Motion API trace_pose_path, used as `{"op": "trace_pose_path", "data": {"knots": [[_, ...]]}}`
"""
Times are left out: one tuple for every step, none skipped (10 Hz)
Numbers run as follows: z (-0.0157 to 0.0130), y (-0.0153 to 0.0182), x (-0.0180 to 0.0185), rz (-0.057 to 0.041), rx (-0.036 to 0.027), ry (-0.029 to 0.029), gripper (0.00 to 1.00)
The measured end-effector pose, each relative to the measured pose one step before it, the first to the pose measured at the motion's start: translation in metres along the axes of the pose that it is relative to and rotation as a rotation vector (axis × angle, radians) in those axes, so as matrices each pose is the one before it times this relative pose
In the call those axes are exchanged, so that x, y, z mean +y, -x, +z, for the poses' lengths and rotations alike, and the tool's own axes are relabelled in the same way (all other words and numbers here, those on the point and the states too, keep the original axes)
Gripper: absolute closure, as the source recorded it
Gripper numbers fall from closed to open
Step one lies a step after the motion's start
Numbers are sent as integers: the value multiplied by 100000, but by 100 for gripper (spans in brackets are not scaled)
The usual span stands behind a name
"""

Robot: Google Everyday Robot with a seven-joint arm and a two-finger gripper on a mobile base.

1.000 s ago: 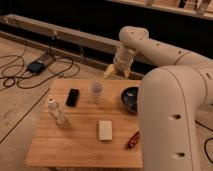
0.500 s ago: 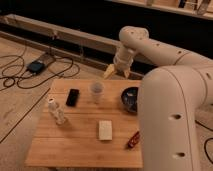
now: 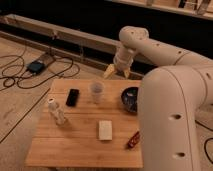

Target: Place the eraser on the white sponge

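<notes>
Gripper [image 3: 116, 73]: hangs over the far edge of the table, jaws spread wide, with nothing between them.
Arm [image 3: 170, 115]: enters from the right foreground; its bulky white link hides the table's right side.
Eraser [image 3: 73, 97]: lies flat on the far-left part of the wooden table [image 3: 75, 145], untouched, to the left of the gripper and nearer the camera.
White sponge [image 3: 105, 130]: lies flat toward the front middle, its top bare, well apart from the eraser.
Progress: judged not yet begun; approach, grasp, carry and release all remain.
Obstacles: the clear cup [image 3: 97, 92] stands near the eraser, between it and the gripper; the white-capped bottle [image 3: 56, 111] stands near the eraser's front-left; the dark bowl [image 3: 131, 98] and the red-brown object [image 3: 133, 140] lie toward the right.
Open room: bare wood surrounds the sponge, and the diagonal path from eraser to sponge looks free; a descent from above seems least likely to clip the cup.
</notes>
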Motion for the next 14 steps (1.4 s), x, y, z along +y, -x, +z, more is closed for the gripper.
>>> {"op": "trace_pose_path", "data": {"knots": [[-2,1,0,-3,-2,-2,20],[-6,0,-2,5,-8,-3,20],[11,-3,-1,0,19,1,20],[-9,4,1,-1,-22,2,20],[7,-3,-3,7,14,-3,20],[-4,2,2,-5,-7,-1,20],[-32,46,9,-32,-80,-54,20],[-32,73,-138,14,-29,-652,20],[68,287,-154,895,185,-2062,20],[292,763,569,1352,310,-3024,20],[449,966,1427,1840,568,-3152,20],[156,668,1231,1832,243,-2230,20],[193,441,1056,1072,402,-1752,20],[229,634,1775,772,321,-1703,20]]}}
